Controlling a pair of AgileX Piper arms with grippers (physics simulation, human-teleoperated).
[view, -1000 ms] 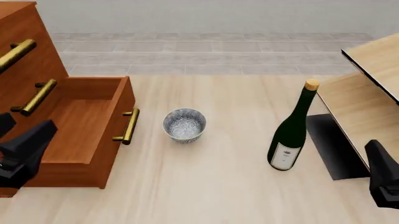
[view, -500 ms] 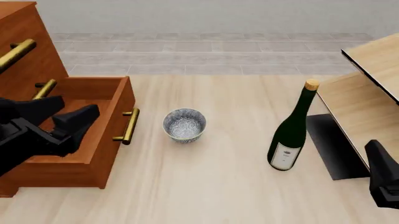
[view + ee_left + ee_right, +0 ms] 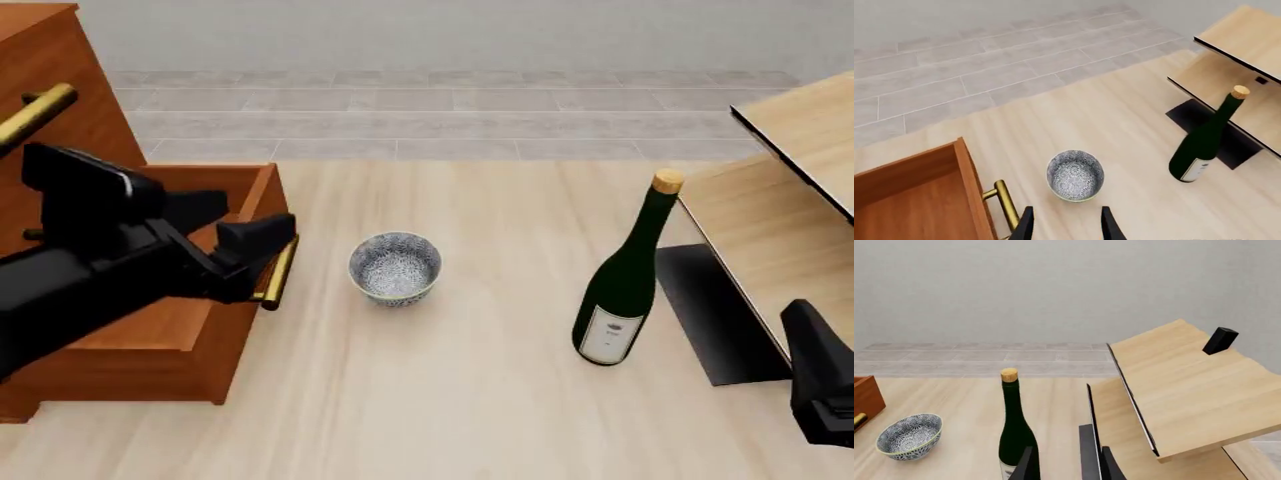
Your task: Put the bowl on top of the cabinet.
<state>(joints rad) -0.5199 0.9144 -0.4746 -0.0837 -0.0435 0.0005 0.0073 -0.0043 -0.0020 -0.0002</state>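
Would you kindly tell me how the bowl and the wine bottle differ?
The bowl is short, wide and open-topped; the wine bottle is tall, narrow and corked. The bowl is white with blue-grey speckling; the bottle is dark green with a pale label. Both stand upright on the table.

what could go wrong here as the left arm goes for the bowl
The left gripper hangs open over the pulled-out drawer, right beside its brass handle; reaching on toward the bowl, a finger might catch that handle. The bowl is small, round and loose on the table, so an off-centre close could push it away, perhaps toward the wine bottle.
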